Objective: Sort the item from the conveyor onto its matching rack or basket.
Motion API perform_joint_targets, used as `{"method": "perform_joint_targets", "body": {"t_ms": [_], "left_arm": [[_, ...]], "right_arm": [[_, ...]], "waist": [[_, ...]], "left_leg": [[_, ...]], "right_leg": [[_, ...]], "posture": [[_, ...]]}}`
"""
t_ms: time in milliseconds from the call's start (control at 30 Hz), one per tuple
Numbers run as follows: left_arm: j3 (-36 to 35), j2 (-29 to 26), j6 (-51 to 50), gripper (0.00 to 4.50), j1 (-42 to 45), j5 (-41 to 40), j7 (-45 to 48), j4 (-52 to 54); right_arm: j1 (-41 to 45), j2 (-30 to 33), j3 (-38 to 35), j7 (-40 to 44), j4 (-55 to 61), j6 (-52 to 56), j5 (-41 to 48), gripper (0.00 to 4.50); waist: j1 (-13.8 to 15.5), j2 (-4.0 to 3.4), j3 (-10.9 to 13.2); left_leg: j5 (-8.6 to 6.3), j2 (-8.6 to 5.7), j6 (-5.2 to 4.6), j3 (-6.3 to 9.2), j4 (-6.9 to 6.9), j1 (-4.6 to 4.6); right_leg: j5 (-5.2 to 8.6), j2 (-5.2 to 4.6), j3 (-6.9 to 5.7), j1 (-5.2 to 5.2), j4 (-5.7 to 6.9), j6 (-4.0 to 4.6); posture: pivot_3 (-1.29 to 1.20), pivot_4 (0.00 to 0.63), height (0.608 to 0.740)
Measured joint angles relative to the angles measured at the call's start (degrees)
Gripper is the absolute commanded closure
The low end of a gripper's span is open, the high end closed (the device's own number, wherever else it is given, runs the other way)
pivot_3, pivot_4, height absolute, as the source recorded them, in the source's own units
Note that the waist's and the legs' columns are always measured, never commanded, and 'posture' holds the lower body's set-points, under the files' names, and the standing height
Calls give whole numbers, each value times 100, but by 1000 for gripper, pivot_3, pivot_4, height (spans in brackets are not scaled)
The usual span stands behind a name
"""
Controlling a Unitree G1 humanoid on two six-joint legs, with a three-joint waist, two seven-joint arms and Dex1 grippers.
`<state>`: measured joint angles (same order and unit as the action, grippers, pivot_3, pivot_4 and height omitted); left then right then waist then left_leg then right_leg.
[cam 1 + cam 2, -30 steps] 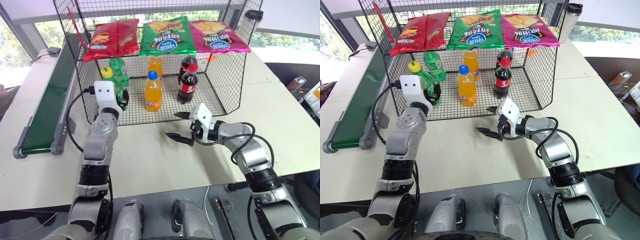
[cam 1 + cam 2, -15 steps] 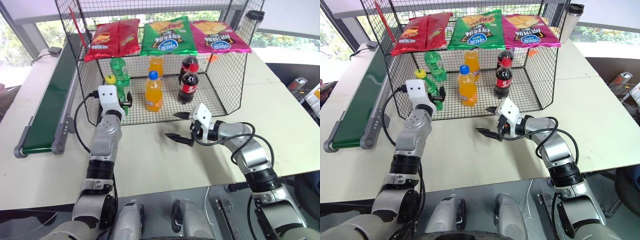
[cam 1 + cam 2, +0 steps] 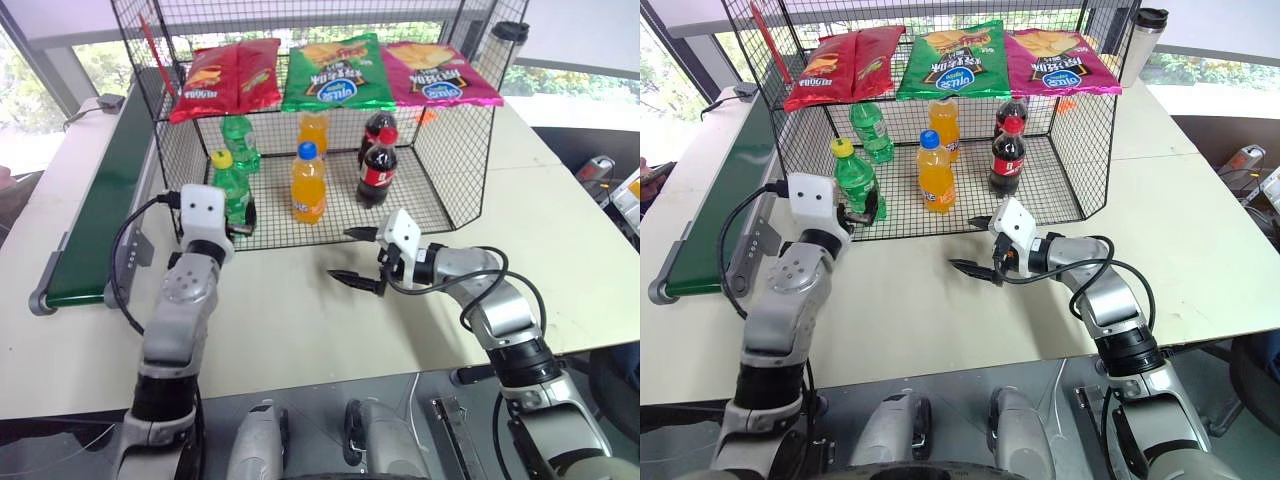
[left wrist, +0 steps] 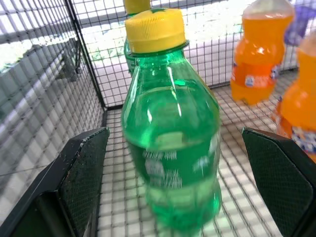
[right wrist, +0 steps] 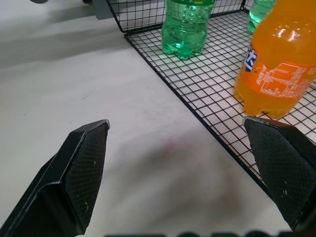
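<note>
The item, a clear-green bottle (image 3: 229,186) with a yellow cap, stands upright on the grid floor at the front left of the black wire cage (image 3: 456,168). My left gripper (image 3: 238,218) is open at the cage's open front, just short of the bottle. In the left wrist view its fingers (image 4: 79,170) stand wide on either side of the bottle (image 4: 170,148) without touching it. My right gripper (image 3: 342,254) hangs open and empty over the table in front of the cage. The dark-green conveyor (image 3: 95,205) runs along the left.
In the cage stand a second yellow-capped green bottle (image 3: 239,140), two orange bottles (image 3: 307,186) and two cola bottles (image 3: 377,172). Snack bags (image 3: 335,72) hang on the upper rail. A tumbler (image 3: 507,38) stands behind the cage. Bare table (image 3: 290,315) lies in front.
My left gripper opened, let go of the yellow-capped bottle and drew back from the cage. The bottle now stands free on the grid floor. The right arm stayed still.
</note>
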<state>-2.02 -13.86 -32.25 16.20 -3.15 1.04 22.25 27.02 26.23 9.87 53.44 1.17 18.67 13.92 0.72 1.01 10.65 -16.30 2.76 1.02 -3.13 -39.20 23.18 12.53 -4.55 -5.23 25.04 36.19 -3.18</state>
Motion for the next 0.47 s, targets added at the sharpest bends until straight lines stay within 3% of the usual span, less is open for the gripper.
{"method": "perform_joint_targets", "body": {"t_ms": [233,467], "left_arm": [[-57,-133,-1083,34,-1219,-219,314,1735],[-359,-71,-1376,34,-2056,-411,445,2129]], "right_arm": [[-39,-35,4,45,0,-28,4,0],[-90,-43,6,50,-17,-48,-3,0]], "waist": [[-8,-1,0],[5,-1,0]], "left_leg": [[0,1,0,3,1,-2],[0,0,0,7,-1,-3]], "right_leg": [[1,0,1,0,0,2],[3,0,1,-1,0,4]], "posture": [[0,150,740],[0,150,740]]}}
